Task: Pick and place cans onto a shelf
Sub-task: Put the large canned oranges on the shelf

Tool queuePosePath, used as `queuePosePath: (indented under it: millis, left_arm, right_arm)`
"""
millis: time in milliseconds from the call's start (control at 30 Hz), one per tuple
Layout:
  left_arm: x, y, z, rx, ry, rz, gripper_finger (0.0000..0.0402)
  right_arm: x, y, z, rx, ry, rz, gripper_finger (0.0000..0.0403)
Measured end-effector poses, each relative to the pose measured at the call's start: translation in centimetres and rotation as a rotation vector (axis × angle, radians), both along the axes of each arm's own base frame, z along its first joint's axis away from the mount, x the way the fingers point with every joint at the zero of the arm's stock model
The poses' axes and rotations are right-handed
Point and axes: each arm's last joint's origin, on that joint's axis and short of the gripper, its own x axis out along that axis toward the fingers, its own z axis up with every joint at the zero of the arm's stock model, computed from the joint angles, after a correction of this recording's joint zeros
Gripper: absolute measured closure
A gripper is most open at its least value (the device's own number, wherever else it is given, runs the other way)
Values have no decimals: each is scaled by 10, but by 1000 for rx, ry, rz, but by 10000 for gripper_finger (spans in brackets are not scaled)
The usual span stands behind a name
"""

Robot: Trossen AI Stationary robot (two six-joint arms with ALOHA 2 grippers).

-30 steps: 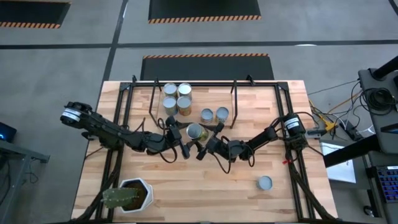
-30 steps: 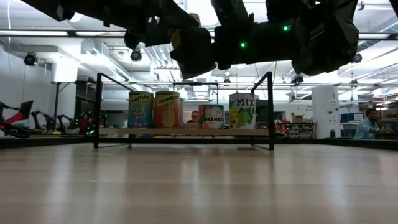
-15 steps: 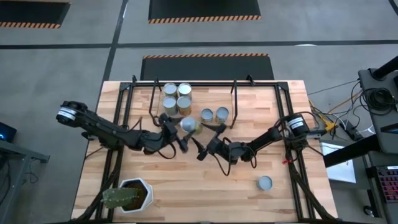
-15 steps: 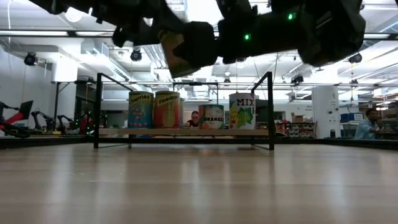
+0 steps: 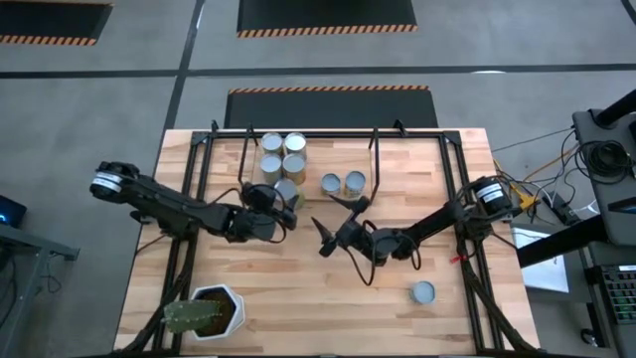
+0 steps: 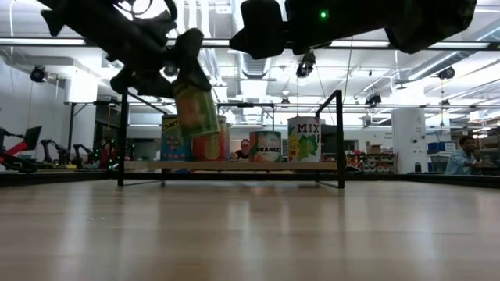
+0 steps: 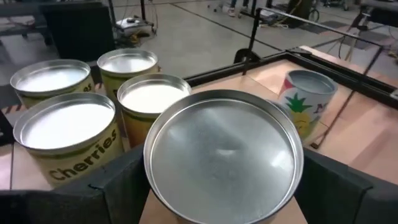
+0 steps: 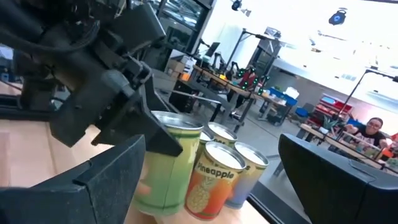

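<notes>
High view: left gripper sits over the near edge of the shelf, fingers clamped on a green-labelled can, just beside the four stacked-close cans at the shelf's left part. Two more cans stand on the shelf's right part, silvery round tops up. One lone can stands on the bare wooden table, well apart, near the right arm's base. Right gripper hovers mid-table, fingers spread apart, holding nothing. White hexagonal plant pot sits at the table's front left corner.

Low view: held can is tilted, off the light-wood board, black rod frame around it. Left wrist view: its smooth metal lid with raised rim fills the middle, "Cherries" can beside it.
</notes>
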Motion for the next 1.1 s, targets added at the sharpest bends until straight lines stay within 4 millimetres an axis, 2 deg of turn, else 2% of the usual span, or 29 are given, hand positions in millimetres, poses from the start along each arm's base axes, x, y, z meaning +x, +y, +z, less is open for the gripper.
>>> queuePosePath:
  millis: [400, 1100]
  left_arm:
    - [15, 14, -32, 2, 89, 58, 88]
    - [18, 33, -33, 45, 139, 102, 88]
  right_arm:
    - [0, 0, -1, -4, 15, -4, 46]
    - [0, 0, -1, -4, 18, -5, 46]
